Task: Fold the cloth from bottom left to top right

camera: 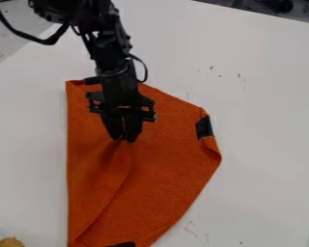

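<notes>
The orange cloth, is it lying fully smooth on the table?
No, a crease runs down the cloth from near the tool.

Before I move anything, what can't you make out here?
All in the camera view:
- Cloth behind the gripper: hidden by it.
- Cloth's lower end, dark patch: cut off by the bottom edge.
- Yellowish thing, lower left: cut off, unidentifiable.
- Dark specks, upper right: too small.

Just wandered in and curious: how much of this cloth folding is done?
Little looks done: on the orange cloth, lower left isn't over top right. In hand, the gripper seems to pinch the middle, where creases gather. Left: carrying that corner across and letting go.
</notes>
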